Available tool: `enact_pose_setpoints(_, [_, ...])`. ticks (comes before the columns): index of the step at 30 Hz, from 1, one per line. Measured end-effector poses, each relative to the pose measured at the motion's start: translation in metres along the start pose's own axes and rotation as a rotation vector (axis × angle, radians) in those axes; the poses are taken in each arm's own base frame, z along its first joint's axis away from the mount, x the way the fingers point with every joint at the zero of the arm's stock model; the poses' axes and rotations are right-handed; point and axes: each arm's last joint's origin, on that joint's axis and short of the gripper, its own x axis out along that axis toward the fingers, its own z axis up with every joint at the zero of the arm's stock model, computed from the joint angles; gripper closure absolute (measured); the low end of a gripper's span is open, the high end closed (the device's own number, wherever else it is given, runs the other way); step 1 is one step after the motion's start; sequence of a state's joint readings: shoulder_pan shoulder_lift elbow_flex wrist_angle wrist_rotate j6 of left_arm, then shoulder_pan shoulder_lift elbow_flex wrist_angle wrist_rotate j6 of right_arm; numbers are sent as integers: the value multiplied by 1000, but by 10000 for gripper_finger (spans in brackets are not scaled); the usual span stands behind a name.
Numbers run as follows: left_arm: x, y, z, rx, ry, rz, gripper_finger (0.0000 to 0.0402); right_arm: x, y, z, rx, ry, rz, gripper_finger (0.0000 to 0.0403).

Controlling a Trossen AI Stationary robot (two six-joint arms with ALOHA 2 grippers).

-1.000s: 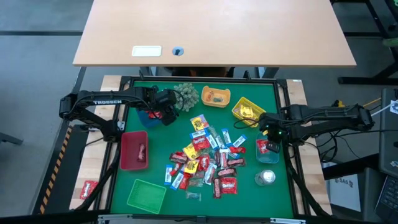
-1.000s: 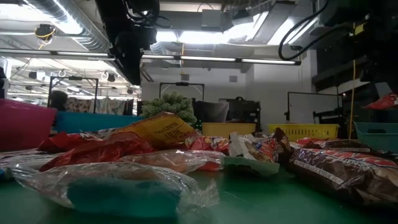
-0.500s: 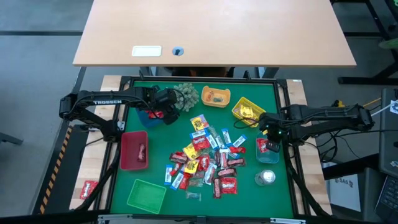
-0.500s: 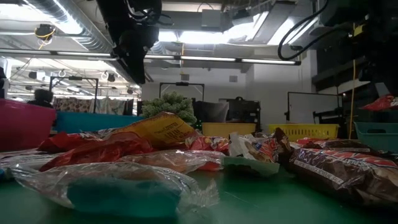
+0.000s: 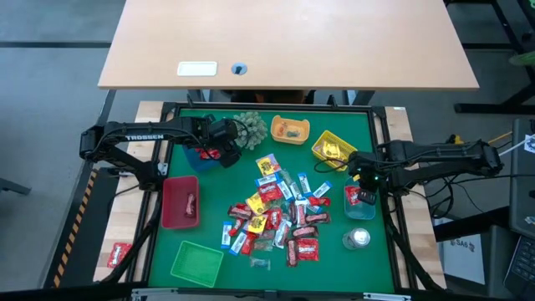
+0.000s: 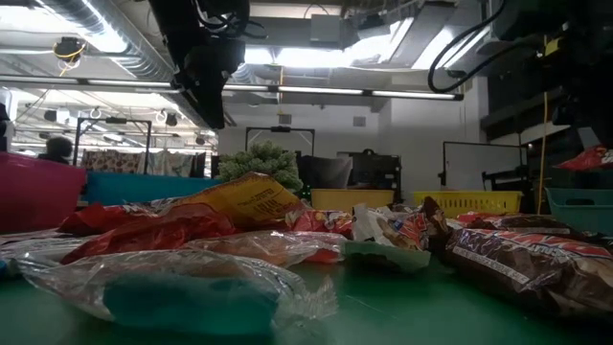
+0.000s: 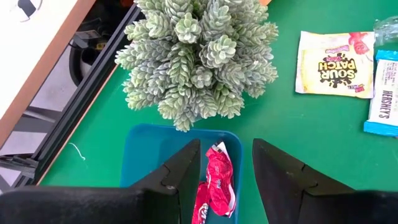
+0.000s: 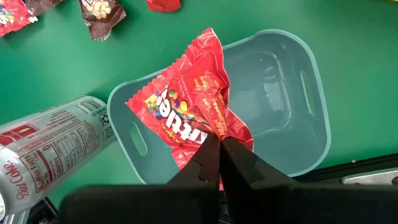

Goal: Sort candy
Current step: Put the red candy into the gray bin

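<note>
The left claw [image 7: 225,171] hangs over a blue plastic tray [image 7: 144,155] at the far left of the green table [image 5: 334,267], its 2 dark fingers [image 7: 180,168] apart with nothing between them. Below the gap, a pink-red wrapped sweet [image 7: 214,183] lies inside that tray. Just beyond the tray stands a spiky grey-green plant ball [image 7: 199,56], touching the tray's far rim. Past it, on the green surface, lie a yellow Sour Patch packet [image 7: 334,62] and a blue-white Hershey's packet [image 7: 385,93].

The right claw [image 8: 219,149] is pressed together on a corner of a red Skittles packet [image 8: 186,102], holding it above a pale teal plastic tray [image 8: 292,106] at the right side of the table. A silver Diet Coke can [image 8: 43,140] stands upright just beside that tray.

In the high view the main pile of wrapped candy [image 5: 276,213] sits in the middle of the table, between the 2 arms, in red, yellow, blue-white and silvery wrappers. A red plastic tray [image 5: 171,209] at the left holds 1 red sweet, a green plastic tray [image 5: 196,263] sits at the near left, and an orange tray [image 5: 290,130] and a yellow tray [image 5: 332,148] stand at the far side, each with something small inside.
</note>
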State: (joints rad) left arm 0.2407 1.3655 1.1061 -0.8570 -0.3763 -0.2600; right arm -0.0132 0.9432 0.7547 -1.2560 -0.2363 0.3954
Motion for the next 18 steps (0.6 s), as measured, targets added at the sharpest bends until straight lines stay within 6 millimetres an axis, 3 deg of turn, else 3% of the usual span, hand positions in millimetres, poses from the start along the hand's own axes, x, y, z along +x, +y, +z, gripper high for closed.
enact_pose_setpoints(18, [0,-1,0,0,7,-22,269,0,-1,1,-14,-16,-39,400])
